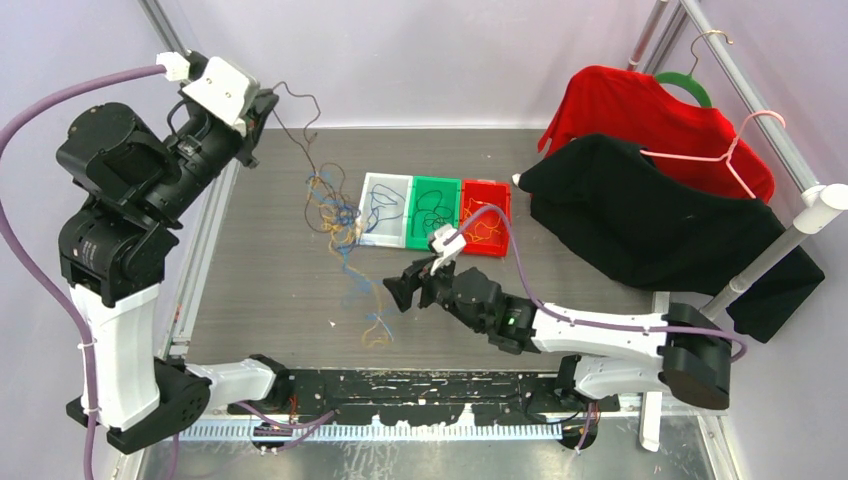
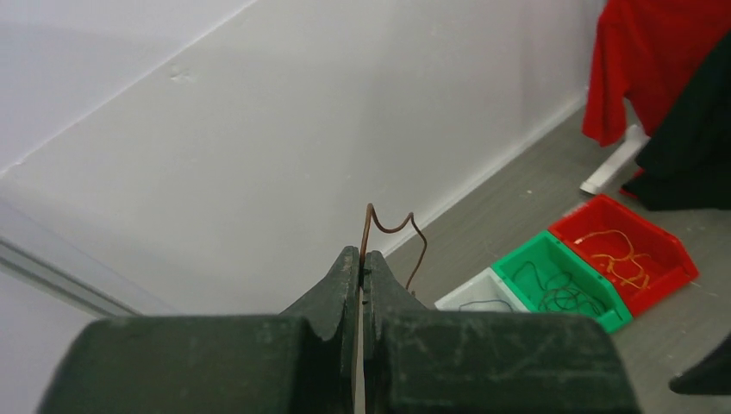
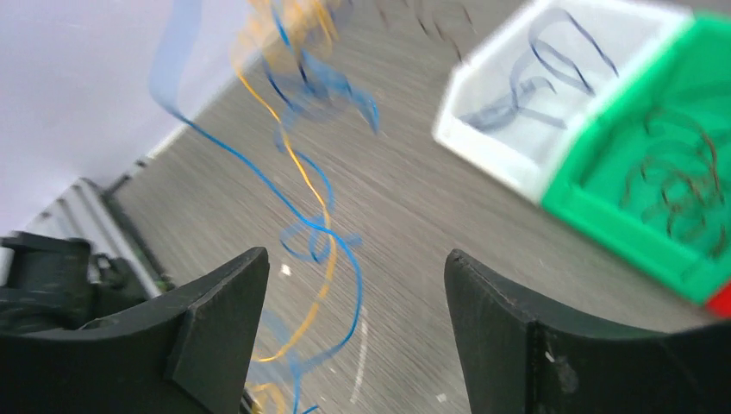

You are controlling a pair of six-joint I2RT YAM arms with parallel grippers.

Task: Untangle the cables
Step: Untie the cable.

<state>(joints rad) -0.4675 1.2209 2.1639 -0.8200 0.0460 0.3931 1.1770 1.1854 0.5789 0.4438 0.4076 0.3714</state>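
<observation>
Aloft, left end effector [image 2: 360,260] clenches a brown cable [image 2: 365,228]; right end effector [image 3: 355,259], released, faces the tangled cables [image 1: 343,215].

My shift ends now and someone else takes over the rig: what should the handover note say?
Left gripper: shut on a dark cable, held high; it trails down to the tangle.
Right gripper: open, empty, above loose blue and orange strands.
Done: some cables lie in the white bin, green bin and red bin.
Left: the tangle beside the white bin.
</observation>
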